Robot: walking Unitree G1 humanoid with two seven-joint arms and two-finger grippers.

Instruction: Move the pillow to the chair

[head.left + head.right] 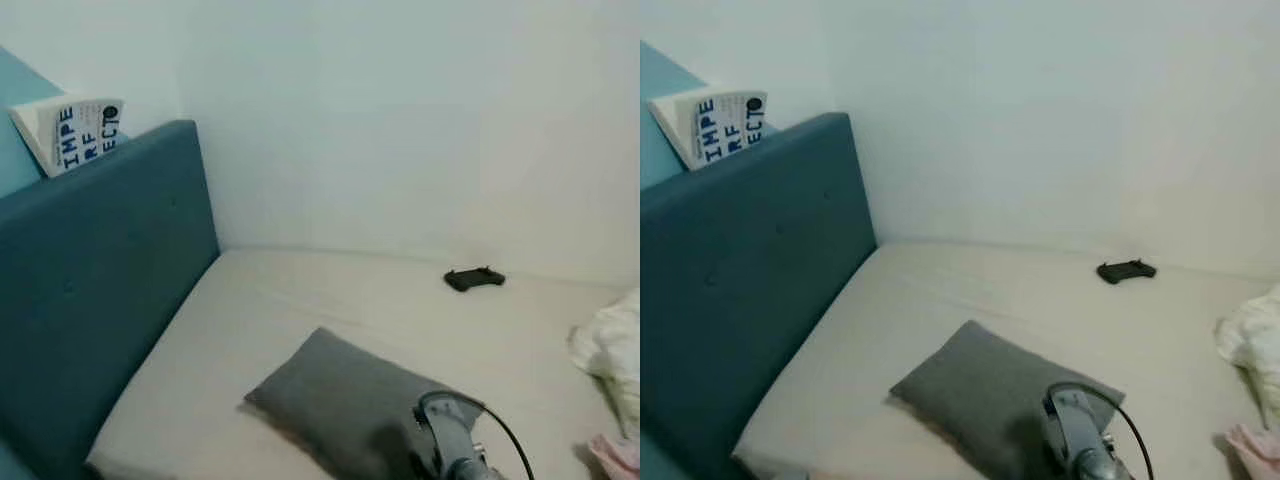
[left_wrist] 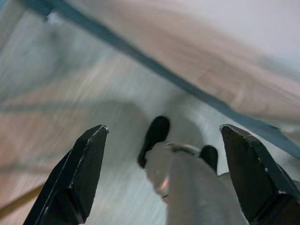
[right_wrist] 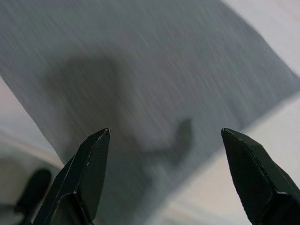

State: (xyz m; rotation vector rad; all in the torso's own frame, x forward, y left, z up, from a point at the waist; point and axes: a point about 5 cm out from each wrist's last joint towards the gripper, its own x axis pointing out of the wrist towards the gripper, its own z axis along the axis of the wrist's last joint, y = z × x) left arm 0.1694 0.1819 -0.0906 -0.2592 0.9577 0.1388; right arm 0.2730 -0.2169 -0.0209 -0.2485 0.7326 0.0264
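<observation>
While hovering over grey pillow (image 3: pixel 154 79), right claw (image 3: pixel 164 173) spread wide, holding nothing.

Book (image 1: pixel 75 132) atop blue headboard (image 1: pixel 100 270); black controller (image 1: pixel 474 279) on mattress (image 1: pixel 300 300).

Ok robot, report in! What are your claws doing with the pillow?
Right end effector open, hovering over the gray pillow, no grip yet. Left end effector open, high above the floor. Pillow flat on the bed. Nothing on top of it.
</observation>
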